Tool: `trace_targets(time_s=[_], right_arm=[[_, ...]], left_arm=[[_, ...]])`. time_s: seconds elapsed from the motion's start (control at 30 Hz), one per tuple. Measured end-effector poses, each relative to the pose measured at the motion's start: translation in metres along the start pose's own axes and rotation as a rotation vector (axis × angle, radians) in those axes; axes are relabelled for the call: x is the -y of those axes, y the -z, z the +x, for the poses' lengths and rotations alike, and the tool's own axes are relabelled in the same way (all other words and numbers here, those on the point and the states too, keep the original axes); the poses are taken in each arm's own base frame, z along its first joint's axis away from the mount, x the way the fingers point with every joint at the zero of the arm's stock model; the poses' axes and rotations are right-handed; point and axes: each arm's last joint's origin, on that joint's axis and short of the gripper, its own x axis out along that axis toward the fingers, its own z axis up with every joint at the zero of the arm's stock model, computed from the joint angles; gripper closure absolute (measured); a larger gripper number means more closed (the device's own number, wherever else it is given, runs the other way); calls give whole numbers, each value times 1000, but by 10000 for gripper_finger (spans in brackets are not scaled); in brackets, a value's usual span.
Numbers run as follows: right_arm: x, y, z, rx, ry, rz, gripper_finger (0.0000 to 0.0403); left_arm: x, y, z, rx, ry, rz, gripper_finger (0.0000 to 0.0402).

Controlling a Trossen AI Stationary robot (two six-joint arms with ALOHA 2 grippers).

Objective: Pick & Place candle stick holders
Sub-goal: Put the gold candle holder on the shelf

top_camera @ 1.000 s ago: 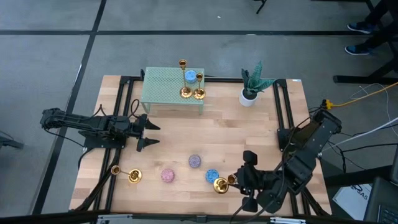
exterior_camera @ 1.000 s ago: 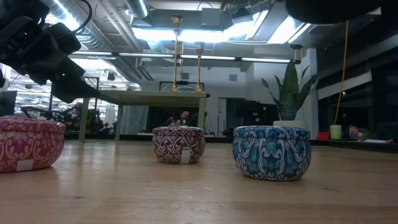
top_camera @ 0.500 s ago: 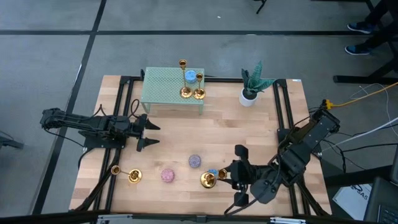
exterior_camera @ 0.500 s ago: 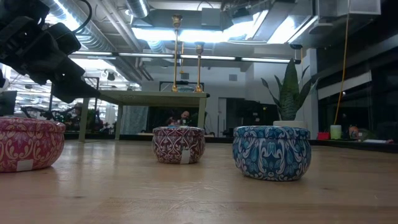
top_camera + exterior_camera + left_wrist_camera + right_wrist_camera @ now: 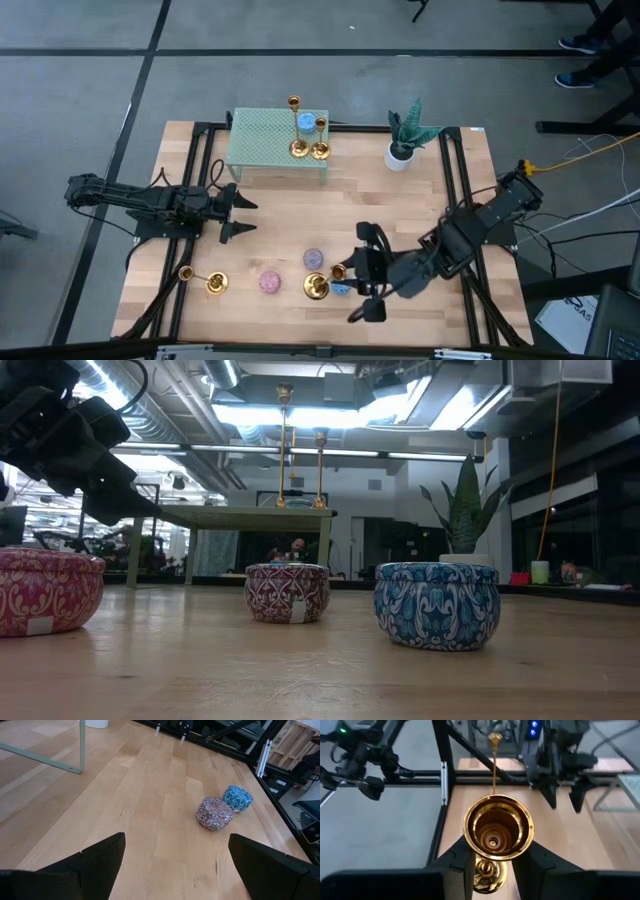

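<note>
We see two candlesticks (image 5: 308, 140) and a blue candle (image 5: 304, 122) on the green stand (image 5: 270, 148) at twelve o'clock. Our right gripper (image 5: 345, 278) grasps a candlestick (image 5: 318, 286) sideways (base outward) at six o'clock; the left gripper (image 5: 236, 212) waits released at nine.

held candlestick (image 5: 498, 830) stem hidden between right pincer (image 5: 492, 857) fingers, blue candle (image 5: 342, 287) mostly covered

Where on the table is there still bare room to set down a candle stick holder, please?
Bare wood lies between the green shelf and the purple-grey candle, and below the potted plant. The front edge is crowded: candles, a standing holder, and the right gripper.
</note>
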Motion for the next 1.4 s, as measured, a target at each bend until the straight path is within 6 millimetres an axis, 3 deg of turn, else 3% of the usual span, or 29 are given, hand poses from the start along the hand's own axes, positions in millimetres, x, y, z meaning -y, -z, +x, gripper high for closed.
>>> trace_targets(time_s=[0.5, 0.87, 1.4], right_arm=[[48, -23, 20, 44, -45, -144, 291], [80, -58, 8, 146, -63, -255, 295], [111, -70, 10, 195, -123, -349, 303]], left_arm=[[0, 0, 0, 0, 0, 0, 48], [0, 0, 0, 0, 0, 0, 48], [0, 0, 0, 0, 0, 0, 49]])
